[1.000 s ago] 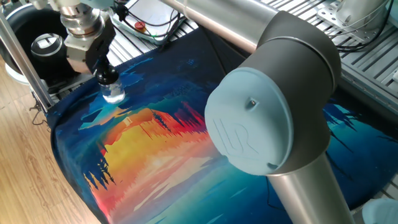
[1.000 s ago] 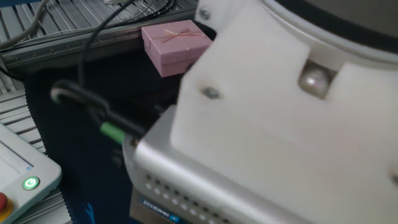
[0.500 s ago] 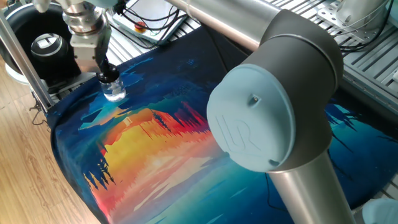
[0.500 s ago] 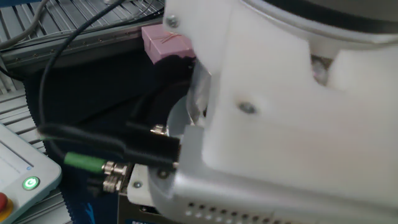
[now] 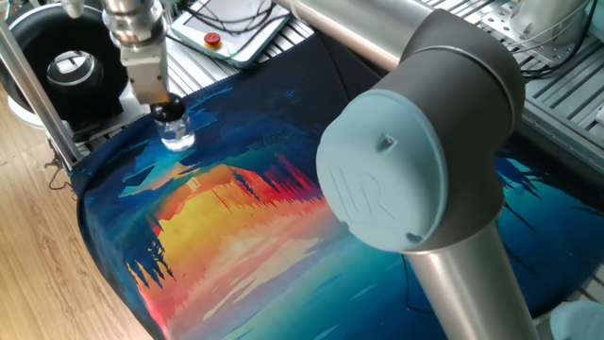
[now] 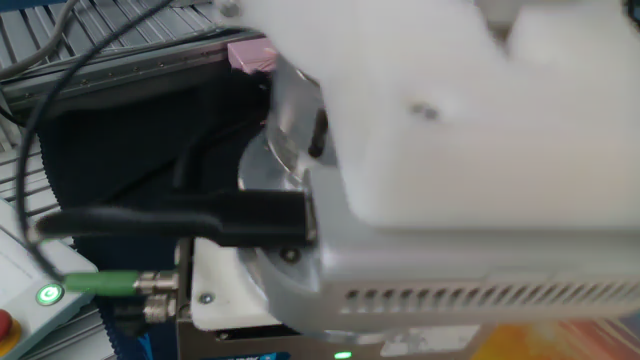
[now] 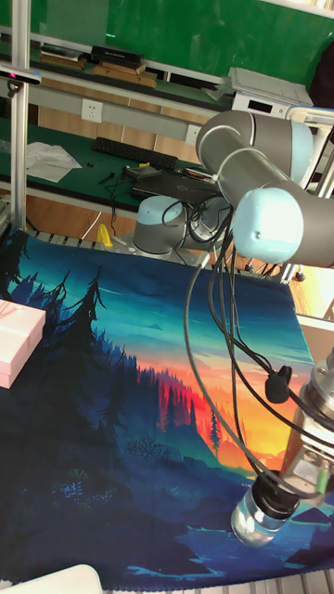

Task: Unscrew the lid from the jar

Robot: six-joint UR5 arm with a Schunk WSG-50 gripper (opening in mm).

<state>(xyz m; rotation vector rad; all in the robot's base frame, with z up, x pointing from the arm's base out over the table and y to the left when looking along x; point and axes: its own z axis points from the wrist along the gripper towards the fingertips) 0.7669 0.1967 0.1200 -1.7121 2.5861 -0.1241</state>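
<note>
Sunset-forest cloth (image 5: 236, 217) covers table; jar (image 5: 176, 139) upright

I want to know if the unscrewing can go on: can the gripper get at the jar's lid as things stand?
Probably yes: the gripper is already down on the lid atop the jar, nothing between.

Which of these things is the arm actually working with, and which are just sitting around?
Part of the job:
the jar, small clear glass, held upright above the painted cloth
the lid, black cap on its neck
the gripper, down on the lid

Just lying about:
pink gift box, at the cloth's edge
black ring-shaped device, off the cloth
red button
</note>
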